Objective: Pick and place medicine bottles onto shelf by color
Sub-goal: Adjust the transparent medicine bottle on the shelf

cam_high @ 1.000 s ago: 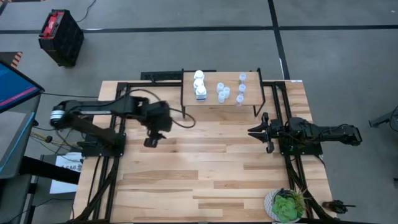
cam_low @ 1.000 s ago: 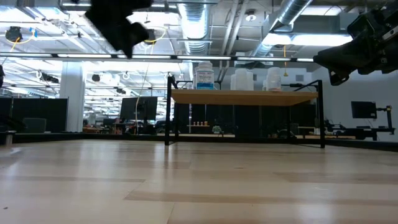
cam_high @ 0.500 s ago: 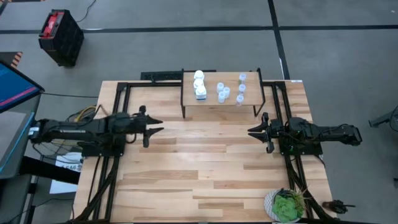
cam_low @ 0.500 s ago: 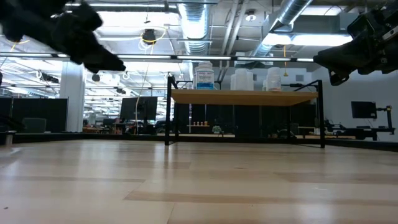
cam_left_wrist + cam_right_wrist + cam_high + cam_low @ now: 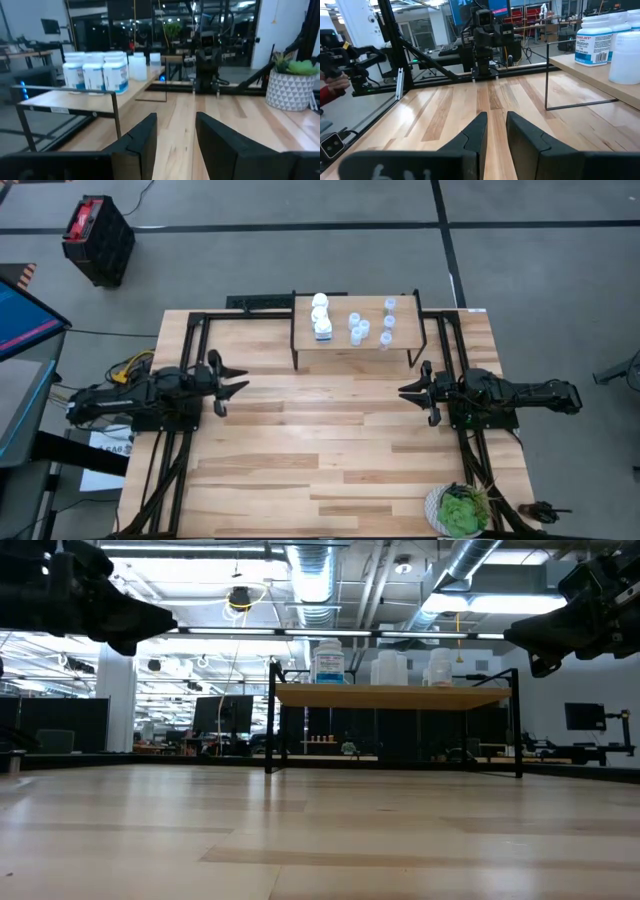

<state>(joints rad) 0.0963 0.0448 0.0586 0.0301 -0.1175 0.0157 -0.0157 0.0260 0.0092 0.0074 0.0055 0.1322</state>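
All the medicine bottles stand upright on the small light-wood shelf (image 5: 340,342) at the table's far edge. The three white ones (image 5: 321,315) are in a row on its left part. The several pale bluish ones (image 5: 358,328) are on its middle and right part. My left gripper (image 5: 238,383) is open and empty, level over the table's left side, pointing toward the right edge. My right gripper (image 5: 405,392) is open and empty over the right side, pointing toward the left edge. The left wrist view shows the white bottles (image 5: 95,72). The right wrist view shows a labelled white bottle (image 5: 594,45).
A green potted plant (image 5: 460,508) stands at the table's near right corner. Black frame rails run along both table sides. A black crate (image 5: 98,238) sits on the floor beyond the far left. A person's hand (image 5: 335,82) shows beyond the table in the right wrist view.
My left arm has drawn back from the table's middle toward the left edge. Its gripper has tipped from pointing down to lying level. The bottles, the shelf and my right arm have kept still.
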